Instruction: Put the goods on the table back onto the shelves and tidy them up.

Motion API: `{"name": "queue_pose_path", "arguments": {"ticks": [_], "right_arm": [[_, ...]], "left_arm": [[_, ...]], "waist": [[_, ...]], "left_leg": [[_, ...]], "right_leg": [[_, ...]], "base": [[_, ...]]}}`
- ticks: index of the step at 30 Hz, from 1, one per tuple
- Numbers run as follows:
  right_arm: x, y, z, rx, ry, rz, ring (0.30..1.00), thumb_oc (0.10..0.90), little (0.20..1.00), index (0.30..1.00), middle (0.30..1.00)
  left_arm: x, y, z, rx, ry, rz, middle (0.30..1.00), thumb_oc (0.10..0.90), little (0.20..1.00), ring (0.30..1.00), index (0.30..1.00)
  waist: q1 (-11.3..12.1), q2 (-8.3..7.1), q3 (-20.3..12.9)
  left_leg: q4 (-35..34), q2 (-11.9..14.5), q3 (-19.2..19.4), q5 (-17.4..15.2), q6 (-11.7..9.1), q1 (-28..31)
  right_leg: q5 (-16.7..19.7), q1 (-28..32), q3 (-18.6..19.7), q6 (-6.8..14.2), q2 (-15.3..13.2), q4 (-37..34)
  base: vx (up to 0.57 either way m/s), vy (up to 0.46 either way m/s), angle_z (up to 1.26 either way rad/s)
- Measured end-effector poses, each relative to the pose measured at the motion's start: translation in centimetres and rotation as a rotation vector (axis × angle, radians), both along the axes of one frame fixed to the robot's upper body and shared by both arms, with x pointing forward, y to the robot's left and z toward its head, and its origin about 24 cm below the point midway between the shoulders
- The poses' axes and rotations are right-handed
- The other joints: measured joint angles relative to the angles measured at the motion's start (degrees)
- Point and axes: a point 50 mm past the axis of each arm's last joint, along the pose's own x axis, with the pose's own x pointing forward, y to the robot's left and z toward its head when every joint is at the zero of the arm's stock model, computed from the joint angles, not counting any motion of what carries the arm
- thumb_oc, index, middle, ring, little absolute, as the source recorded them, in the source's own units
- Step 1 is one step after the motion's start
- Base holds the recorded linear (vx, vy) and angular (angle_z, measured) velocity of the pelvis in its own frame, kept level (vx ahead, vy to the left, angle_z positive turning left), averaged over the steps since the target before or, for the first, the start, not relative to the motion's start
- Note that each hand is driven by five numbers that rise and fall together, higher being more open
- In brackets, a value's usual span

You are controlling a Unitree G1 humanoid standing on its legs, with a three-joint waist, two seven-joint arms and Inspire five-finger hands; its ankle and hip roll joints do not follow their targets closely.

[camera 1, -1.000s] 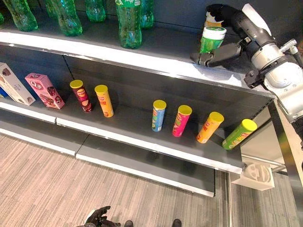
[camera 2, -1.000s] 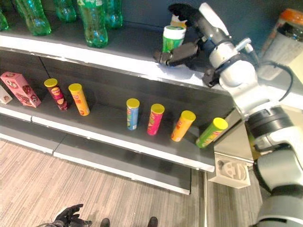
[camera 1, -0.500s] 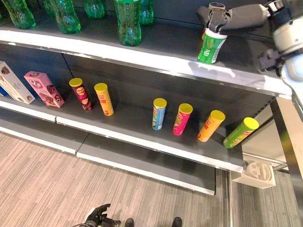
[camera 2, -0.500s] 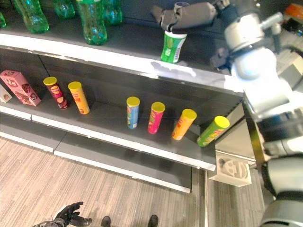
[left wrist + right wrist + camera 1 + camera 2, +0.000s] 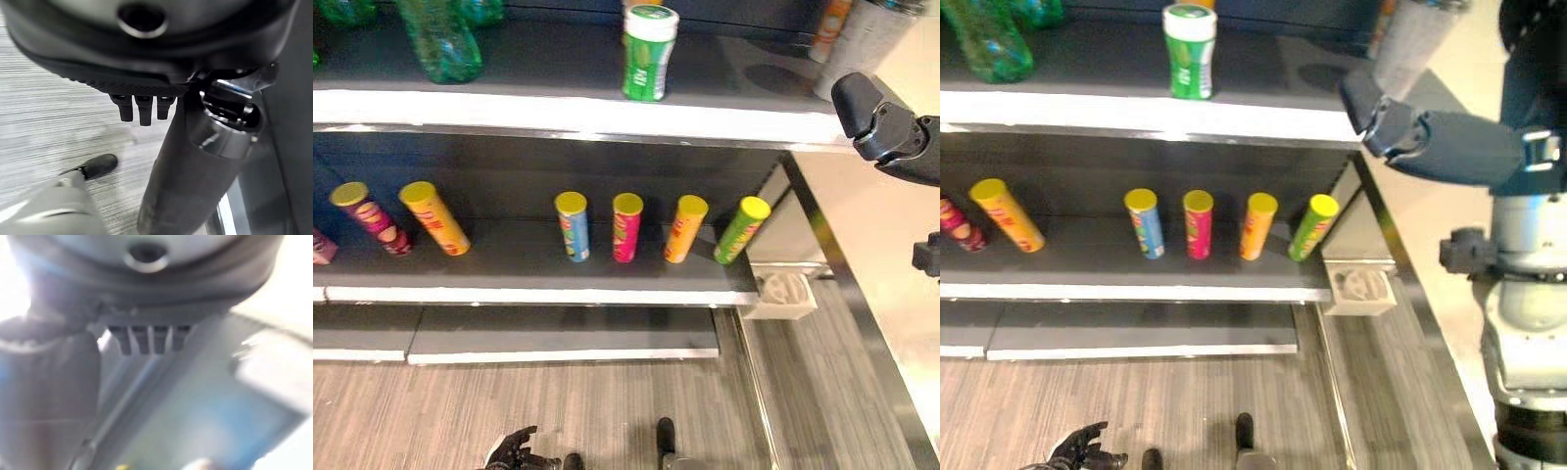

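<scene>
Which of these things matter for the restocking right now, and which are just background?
Part of the job:
- green can, upright on the top shelf
- right hand, off to the side of the shelf, holding nothing
- left hand, low by the floor

Just there:
- row of yellow-lidded tubes on the middle shelf
- green bottle
- white box by the shelf end

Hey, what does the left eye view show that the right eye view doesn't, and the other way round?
Left eye view, against the other: a pink box corner at the middle shelf's left end, and the whole maroon can, which the right eye view cuts off. Right eye view, against the left: the right arm well behind the right hand. Shared: the green white-capped jar upright on the top shelf, the row of yellow-lidded cans below, the green bottle, and the left hand low over the floor.
</scene>
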Motion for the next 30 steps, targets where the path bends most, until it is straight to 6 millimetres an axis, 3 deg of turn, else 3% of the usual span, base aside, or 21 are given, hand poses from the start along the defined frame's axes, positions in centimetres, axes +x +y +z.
{"name": "queue_pose_path", "arguments": {"ticks": [2,4,5,6,7,8,10,11,12,13,15,16,17,20,23,25,26,27,28,29,30], "right_arm": [[-0.2,-1.0,-1.0,0.028,0.030,-0.055,0.900,0.800,0.900,0.900,0.900],[0.0,-1.0,-1.3,0.048,0.022,-0.090,0.900,0.800,0.900,0.900,0.900],[0.2,-0.9,-1.2,0.034,0.016,-0.116,0.900,0.800,0.900,0.900,0.900],[0.3,-1.2,-1.5,0.034,0.021,-0.145,0.900,0.800,0.900,0.900,0.900],[0.5,-1.7,-2.1,0.052,0.037,-0.181,0.900,0.800,0.900,0.900,0.900],[0.7,-2.4,-2.4,0.072,0.043,-0.224,0.900,0.800,0.900,0.900,0.900],[0.2,-3.3,-1.7,0.081,0.004,-0.278,0.900,0.800,0.900,0.900,0.900],[0.1,-3.3,-1.4,0.067,-0.014,-0.293,0.900,0.800,0.900,0.900,0.900],[0.1,-3.2,-0.9,0.020,-0.020,-0.310,0.900,0.800,0.900,0.900,0.900],[0.1,-3.1,-0.8,0.011,-0.027,-0.305,0.900,0.800,0.900,0.900,0.900],[0.3,-4.1,-1.1,0.039,-0.010,-0.338,0.900,0.800,0.900,0.900,0.900],[0.2,-5.0,-0.7,0.041,-0.006,-0.378,0.900,0.800,0.900,0.900,0.900],[0.3,-7.6,-1.0,0.104,0.050,-0.469,0.900,0.800,0.900,0.900,0.900],[0.1,-9.8,-4.6,0.230,0.198,-0.525,0.900,0.800,0.900,0.900,0.900],[0.2,-9.5,-4.9,0.363,0.196,-0.357,0.900,0.800,0.900,0.900,0.900],[0.5,-9.1,-5.1,0.461,0.205,-0.187,0.900,0.800,0.900,0.900,0.900],[0.3,-9.1,-4.7,0.489,0.192,-0.147,0.900,0.800,0.900,0.900,0.900],[0.5,-8.9,-4.3,0.513,0.172,-0.106,0.900,0.800,0.900,0.900,0.900],[1.8,-7.7,-4.3,0.588,0.152,0.011,0.900,0.800,0.900,0.900,0.900],[2.6,-6.9,-4.9,0.588,0.195,0.053,0.900,0.800,0.900,0.900,0.900],[3.3,-5.9,-5.4,0.557,0.250,0.094,0.900,0.800,0.900,0.900,0.900]], "left_arm": [[1.2,-0.2,0.3,0.007,-0.025,-0.036,0.900,0.800,0.900,0.900,0.900],[1.6,0.4,0.7,0.024,-0.042,-0.036,0.900,0.800,0.900,0.900,0.900],[1.5,1.0,0.9,0.041,-0.040,-0.039,0.900,0.800,0.900,0.900,0.900],[1.1,2.0,1.0,0.062,-0.026,-0.034,0.900,0.800,0.900,0.900,0.900],[0.9,2.6,1.1,0.068,-0.017,-0.007,0.900,0.800,0.900,0.900,0.900],[0.8,3.0,1.2,0.071,-0.024,0.019,0.900,0.800,0.900,0.900,0.900],[1.1,3.8,1.7,0.092,-0.035,0.018,0.900,0.800,0.900,0.900,0.900],[1.0,4.6,2.0,0.113,-0.030,0.020,0.900,0.800,0.900,0.900,0.900],[0.4,5.5,2.2,0.138,-0.013,0.023,0.900,0.800,0.900,0.900,0.900],[-0.3,6.7,2.6,0.169,-0.001,0.032,0.900,0.800,0.900,0.900,0.900],[-0.1,6.7,2.7,0.166,-0.003,0.027,0.900,0.800,0.900,0.900,0.900],[0.0,5.7,2.4,0.135,-0.007,0.010,0.900,0.800,0.900,0.900,0.900],[0.7,3.1,1.7,0.053,-0.048,0.008,0.900,0.800,0.900,0.900,0.900],[0.6,1.9,1.2,0.014,-0.043,0.004,0.900,0.800,0.900,0.900,0.900],[1.1,1.8,1.1,0.014,-0.038,-0.004,0.900,0.800,0.900,0.900,0.900],[0.2,2.2,0.9,0.026,0.003,-0.014,0.900,0.800,0.900,0.900,0.900],[-1.0,2.5,0.5,0.030,0.053,0.002,0.900,0.800,0.900,0.900,0.900],[-1.5,2.1,0.3,0.004,0.059,0.001,0.900,0.800,0.900,0.900,0.900],[-0.1,1.4,0.9,-0.037,-0.023,0.016,0.900,0.800,0.900,0.900,0.900],[2.0,-0.3,1.2,-0.081,-0.082,-0.016,0.900,0.800,0.900,0.900,0.900],[2.0,-0.8,0.9,-0.098,-0.067,-0.032,0.900,0.800,0.900,0.900,0.900]], "waist": [[-1.4,-0.55,0.0],[-0.5,-1.52,0.3],[-1.1,-2.53,0.9],[-2.2,-3.50,1.7],[-3.8,-3.06,2.0],[-3.5,-1.80,2.0],[-0.2,0.55,2.0],[1.1,0.23,1.8],[2.5,-0.94,0.6],[3.5,-2.84,-0.9],[4.3,-4.52,-2.4],[4.3,-3.77,-2.7],[4.9,0.10,-2.9],[2.2,0.02,-3.1],[0.0,1.09,-3.3],[-0.3,3.63,-3.2],[0.3,3.43,-3.2],[0.0,2.89,-2.8],[3.0,-1.47,0.1],[4.0,-1.00,1.7],[3.3,-0.16,1.9]], "left_leg": [[0.3,-0.7,1.3,-0.2,0.0,0.1],[0.1,-0.4,7.1,-0.3,0.2,-0.9],[0.2,0.1,11.4,-0.3,0.6,-1.3],[0.6,0.6,13.6,-0.4,1.4,-1.1],[0.6,1.7,14.6,-0.4,1.5,-0.9],[0.1,4.2,17.6,-0.1,1.1,-0.1],[0.6,8.6,22.7,0.2,0.6,1.2],[1.8,9.8,23.8,0.2,0.6,2.0],[2.6,10.5,24.2,0.2,0.6,3.8],[4.7,10.6,24.3,0.2,0.5,3.5],[8.4,11.9,22.2,-1.8,-0.4,-0.4],[1.6,10.1,21.6,-0.7,-1.4,-0.3],[0.0,10.0,21.1,4.6,-3.2,-1.4],[0.1,10.7,20.2,5.2,-5.1,0.9],[2.9,12.8,19.0,5.4,-4.9,0.8],[9.6,19.2,17.7,6.5,-4.1,-2.5],[12.2,22.8,17.6,12.4,-3.9,-3.8],[16.8,23.7,13.9,16.1,-4.8,-6.3],[24.0,14.8,-7.9,3.3,-6.8,-13.6],[18.0,7.1,-16.6,0.5,-5.6,-17.1],[8.2,3.3,-17.8,0.8,-5.4,-16.1]], "right_leg": [[1.3,-0.9,1.2,0.2,0.7,0.4],[7.4,-5.7,4.8,4.6,2.5,0.0],[10.8,-8.3,6.4,3.4,3.7,-0.5],[11.1,-8.7,4.0,3.0,3.6,-0.5],[8.7,-7.7,-1.6,4.4,3.8,-0.4],[5.1,-6.5,-9.6,2.5,4.1,2.1],[1.1,-3.8,-18.8,3.3,1.5,8.6],[-0.3,-0.7,-21.5,2.9,-1.6,9.5],[0.2,4.6,-22.7,1.5,-5.0,9.4],[-1.0,5.8,-22.0,1.7,-5.2,8.0],[-1.9,7.1,-21.1,-1.5,-4.0,2.3],[-1.9,7.7,-20.7,-1.5,-3.8,0.3],[-3.7,8.1,-19.3,0.0,-1.3,0.0],[-5.3,10.2,-19.4,0.5,-0.6,0.0],[-7.8,11.7,-19.3,0.2,1.0,0.0],[-10.3,11.6,-19.0,-3.4,6.2,0.1],[-10.2,12.0,-17.9,-6.5,8.8,0.1],[-10.6,11.4,-17.7,-8.6,10.0,0.5],[-10.1,9.6,-10.7,-10.5,7.7,1.1],[-10.0,9.6,-10.5,-10.0,8.4,0.7],[-9.8,10.4,-9.1,-9.4,9.5,0.0]], "base": [[-0.17,0.062,-0.50],[-0.13,0.001,-1.45],[-0.14,-0.047,-1.70],[-0.13,-0.036,-1.22],[-0.14,-0.037,-0.90],[-0.14,-0.011,-1.13],[-0.07,-0.019,-1.53],[-0.02,-0.147,-1.54],[-0.06,-0.222,-1.32],[-0.02,-0.302,-1.21],[0.04,-0.207,-0.69],[0.14,-0.168,-0.58],[0.17,-0.226,-0.45],[0.09,-0.211,-0.10],[0.06,-0.476,0.09],[-0.04,-0.415,-0.11],[-0.10,-0.204,-0.39],[-0.10,-0.105,-1.23],[-0.01,0.107,-1.37],[0.06,0.233,-1.54],[0.09,0.288,-1.14]]}}
